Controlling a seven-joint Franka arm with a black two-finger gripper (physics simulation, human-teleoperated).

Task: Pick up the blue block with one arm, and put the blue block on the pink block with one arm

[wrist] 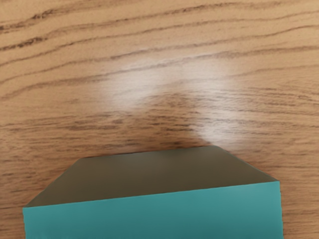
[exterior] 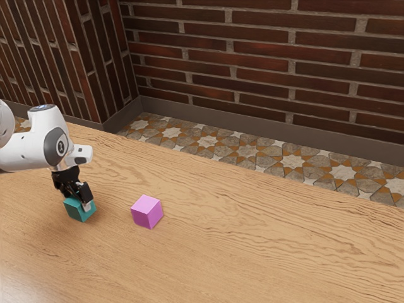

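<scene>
Blue block at the pick-up stage. My claw (exterior: 77,197) is down over the blue block (exterior: 81,211), which renders closer to teal and sits directly beneath the claw, apparently resting on the wooden table (exterior: 252,240). The claw reaches to the block's upper part, but I cannot tell from here whether it has closed on the block or merely stands around it. In the wrist view the same block (wrist: 149,214) lies just under the hand, with its shadow cast on the wood grain beyond it. The pink block (exterior: 147,211) stands off to the side of the claw, toward the exterior view's right, apart from the blue block and with bare table between them. By my judgement the blue block is a small rigid cube: light, not fragile, with smooth flat faces that could slide or twist under an off-centre pinch. I would take it on two opposite side faces, centred and square to them, low enough to grip securely, and leave its underside free for seating on the pink block's flat top.
</scene>
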